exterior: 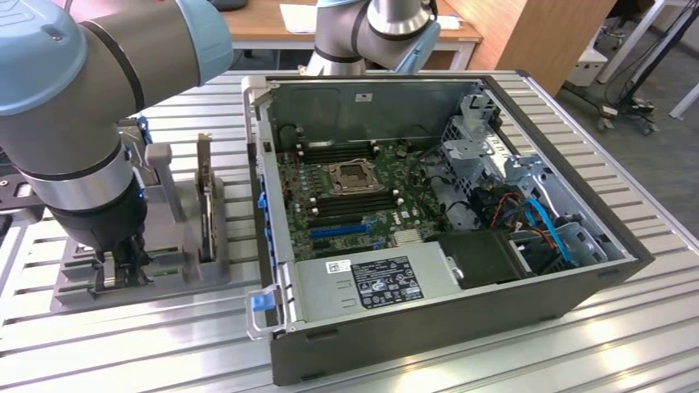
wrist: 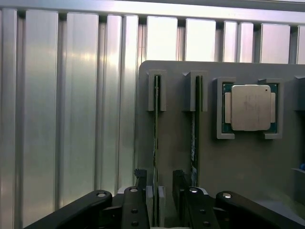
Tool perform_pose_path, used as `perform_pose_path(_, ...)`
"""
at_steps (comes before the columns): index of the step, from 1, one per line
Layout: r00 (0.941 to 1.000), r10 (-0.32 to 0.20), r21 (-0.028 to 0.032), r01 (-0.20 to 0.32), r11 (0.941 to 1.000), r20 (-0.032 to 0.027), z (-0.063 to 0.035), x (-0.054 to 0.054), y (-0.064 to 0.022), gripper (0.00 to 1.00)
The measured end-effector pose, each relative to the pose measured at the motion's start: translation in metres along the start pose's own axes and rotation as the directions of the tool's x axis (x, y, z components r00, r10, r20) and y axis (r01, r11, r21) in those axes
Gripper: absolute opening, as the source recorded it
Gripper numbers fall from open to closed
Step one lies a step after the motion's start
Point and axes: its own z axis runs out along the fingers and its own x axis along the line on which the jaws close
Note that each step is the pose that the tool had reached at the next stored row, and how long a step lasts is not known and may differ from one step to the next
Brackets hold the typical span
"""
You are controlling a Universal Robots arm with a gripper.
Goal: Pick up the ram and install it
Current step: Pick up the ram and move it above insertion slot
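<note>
Where the grey holder (exterior: 180, 277) lay on the slatted metal tabletop (exterior: 131, 348), found the tool (exterior: 118, 274) low over the holder's end on the exterior view's left, hanging straight down from the arm (exterior: 87, 123). Saw in the wrist view the tool (wrist: 156, 191) open, jaws standing apart on either side of the ram (wrist: 156, 138) and not clamped on it. Noted the ram on its long edge in a narrow slot of the holder (wrist: 248, 164), seen edge-on as a thin green line running from the slot's raised end posts into the gap between the pale finger pads (wrist: 149, 200). Could not tell whether either pad touched it. Noted a second thin board (wrist: 194, 138) on edge in the holder's neighbouring slot, just beside the ram, parallel to it and outside the jaws. Saw a square processor chip (wrist: 251, 108) with a silver lid lying flat in a recess of the holder, beyond that second board from the ram. Made out in the exterior view a taller dark card (exterior: 205, 192) upright in the holder. Placed the open computer case (exterior: 437, 327) just beside the holder on the exterior view's right, with its green motherboard (exterior: 349, 196) exposed. Saw ribbed tabletop (wrist: 81, 119) past the holder's edge nearest the ram's slot.
</note>
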Motion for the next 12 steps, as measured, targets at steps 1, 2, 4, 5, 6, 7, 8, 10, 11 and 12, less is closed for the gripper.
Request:
perform_pose_path(1, 1.0000, 0.000, 0.0000, 0.000, 1.0000, 0.0000, 0.0000, 0.0000, 0.0000, 0.36)
perform_pose_path(2, 1.0000, 0.000, 0.0000, 0.000, 1.0000, 0.0001, 0.0000, 0.0000, 0.0000, 0.36)
perform_pose_path(4, 1.0000, 0.000, 0.0004, 0.000, 1.0000, 0.0003, 0.0003, 0.0005, -0.0001, 0.36)
perform_pose_path(5, 1.0000, 0.000, 0.0004, 0.000, 1.0000, 0.0003, 0.0003, 0.0011, -0.0002, 0.36)
perform_pose_path(6, 1.0000, 0.000, 0.0001, 0.000, 1.0000, 0.0001, 0.0001, 0.0017, 0.0000, 0.36)
perform_pose_path(7, 1.0000, 0.000, 0.0001, 0.000, 1.0000, 0.0001, 0.0001, 0.0022, 0.0000, 0.36)
perform_pose_path(8, 1.0000, 0.000, 0.0001, 0.000, 1.0000, 0.0001, 0.0000, 0.0027, 0.0000, 0.36)
perform_pose_path(10, 1.0000, 0.000, 0.0001, 0.000, 1.0000, 0.0001, 0.0000, 0.0030, 0.0001, 0.36)
perform_pose_path(11, 1.0000, 0.000, 0.0001, 0.000, 1.0000, 0.0001, 0.0000, 0.0030, 0.0001, 0.36)
perform_pose_path(12, 1.0000, 0.000, 0.0002, 0.000, 1.0000, 0.0001, 0.0000, 0.0030, 0.0000, 0.36)
